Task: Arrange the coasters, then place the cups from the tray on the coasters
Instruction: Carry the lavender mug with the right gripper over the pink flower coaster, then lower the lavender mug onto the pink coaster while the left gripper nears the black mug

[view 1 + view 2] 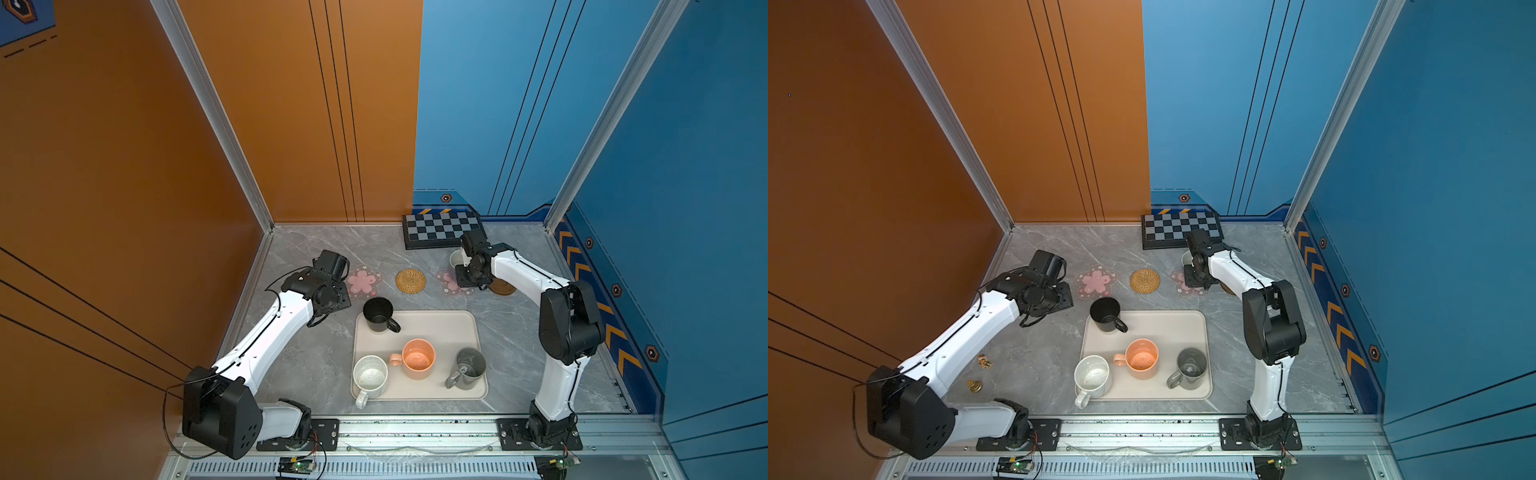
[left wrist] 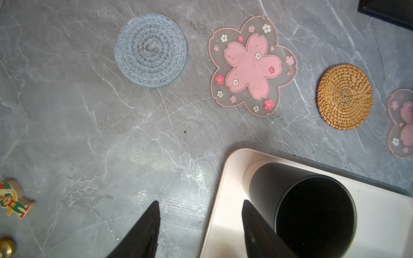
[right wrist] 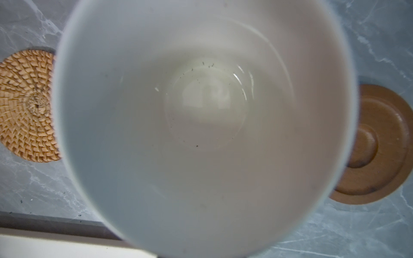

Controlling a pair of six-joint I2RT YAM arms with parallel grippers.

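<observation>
Although the fingers of the right gripper (image 1: 464,266) are hidden, they are judged pinched on the pale cup (image 3: 201,122), held above the right flower mat (image 1: 445,286), between the straw mat (image 1: 410,281) and the wooden mat (image 1: 503,289); a lowering is called for. The left gripper (image 2: 201,223) is spread by the black cup (image 2: 312,212).

Black cup (image 1: 378,314), peach cup (image 1: 417,359), white-inside cup (image 3: 201,134), cream tray (image 1: 440,328), pink flower coaster (image 1: 364,280), checkered board (image 1: 442,228)

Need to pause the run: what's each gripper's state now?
Left gripper: open, empty, beside the black cup.
Right gripper: closed on the pale cup.
</observation>
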